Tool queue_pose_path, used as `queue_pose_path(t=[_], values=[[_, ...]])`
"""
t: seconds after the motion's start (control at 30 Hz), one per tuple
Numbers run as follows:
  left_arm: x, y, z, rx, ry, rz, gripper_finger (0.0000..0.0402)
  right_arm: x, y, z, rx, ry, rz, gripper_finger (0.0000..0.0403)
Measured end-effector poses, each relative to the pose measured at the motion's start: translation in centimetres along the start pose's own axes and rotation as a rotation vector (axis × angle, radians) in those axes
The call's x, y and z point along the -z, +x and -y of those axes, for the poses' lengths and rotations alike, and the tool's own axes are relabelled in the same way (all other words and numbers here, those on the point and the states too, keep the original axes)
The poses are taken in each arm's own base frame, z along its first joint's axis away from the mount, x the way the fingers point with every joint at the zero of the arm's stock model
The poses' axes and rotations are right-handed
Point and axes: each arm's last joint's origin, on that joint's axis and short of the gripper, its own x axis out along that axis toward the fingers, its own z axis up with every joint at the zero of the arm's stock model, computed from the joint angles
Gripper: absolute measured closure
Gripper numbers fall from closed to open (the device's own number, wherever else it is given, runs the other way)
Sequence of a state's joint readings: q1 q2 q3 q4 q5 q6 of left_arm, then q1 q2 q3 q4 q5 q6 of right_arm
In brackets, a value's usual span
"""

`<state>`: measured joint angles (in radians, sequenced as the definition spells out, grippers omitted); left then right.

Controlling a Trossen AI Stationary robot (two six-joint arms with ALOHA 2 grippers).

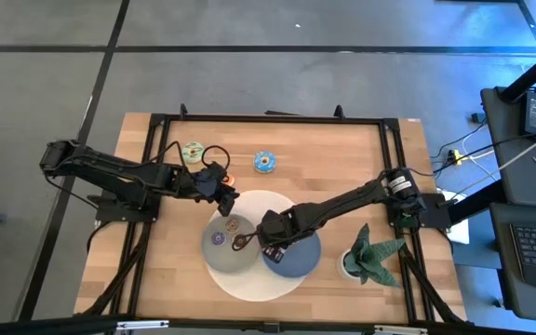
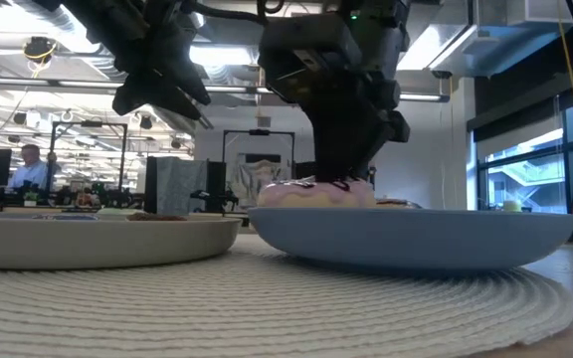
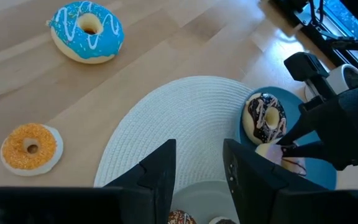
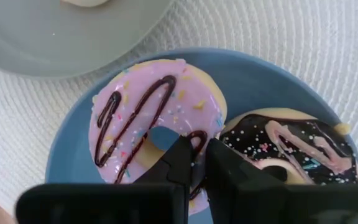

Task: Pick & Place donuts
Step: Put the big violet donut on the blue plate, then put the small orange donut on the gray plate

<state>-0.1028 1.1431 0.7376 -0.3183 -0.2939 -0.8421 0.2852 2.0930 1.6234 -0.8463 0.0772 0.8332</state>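
Observation:
A pink-iced donut (image 4: 143, 106) with chocolate drizzle is held tilted over the blue plate (image 4: 73, 146) beside a chocolate donut (image 4: 291, 149). My right gripper (image 4: 199, 158) is shut on the pink one; it also shows in the low view (image 2: 349, 171). My left gripper (image 3: 199, 163) hangs open above the white mat, clear of everything, near the grey plate's far edge (image 1: 226, 195). A blue donut (image 3: 87, 30), an orange donut (image 3: 28, 147) and a yellow-green donut (image 1: 193, 151) lie on bare wood. Three tiny donuts (image 1: 226, 231) sit on the grey plate (image 1: 214, 251). My right gripper pinches the pink donut's ring wall (image 4: 197, 140) on the side facing the chocolate donut. One finger (image 4: 178, 157) stands in the hole and the other (image 4: 224, 163) outside the ring. The fingers come from above, pointing down. The donut is tilted, partly raised above the blue plate (image 2: 416, 239).
Both plates sit on a round white woven mat (image 1: 266, 279) at the table's near middle. A small potted plant (image 1: 372, 257) stands to the right of the blue plate. Bare wood lies along the far and left parts of the table.

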Motion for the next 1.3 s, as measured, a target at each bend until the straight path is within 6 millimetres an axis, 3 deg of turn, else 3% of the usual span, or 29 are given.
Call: queue_pose_path(t=[0.37, 0.8, 1.0, 1.13, 1.3], values=[[0.0, 0.0, 0.0, 0.000, 0.000, 0.000, 0.0273, 0.0, 0.0, -0.2, -0.039, 0.001, -0.027, 0.0362], [0.0, 0.0, 0.0, 0.000, -0.008, 0.000, 0.0273, 0.2, 0.0, 0.0, -0.034, 0.027, -0.052, 0.0249], [0.0, 0.0, 0.0, 0.000, -0.008, 0.000, 0.0274, 0.2, -0.2, 0.0, -0.036, 0.028, -0.053, 0.0223], [0.0, 0.0, 0.0, 0.000, 0.000, 0.000, 0.0273, -0.4, -1.8, 0.2, -0.041, 0.037, -0.044, 0.0221], [0.0, 0.0, 0.0, 0.006, 0.026, -0.008, 0.0273, -1.5, -5.7, 1.1, 0.023, -0.004, 0.017, 0.0220]])
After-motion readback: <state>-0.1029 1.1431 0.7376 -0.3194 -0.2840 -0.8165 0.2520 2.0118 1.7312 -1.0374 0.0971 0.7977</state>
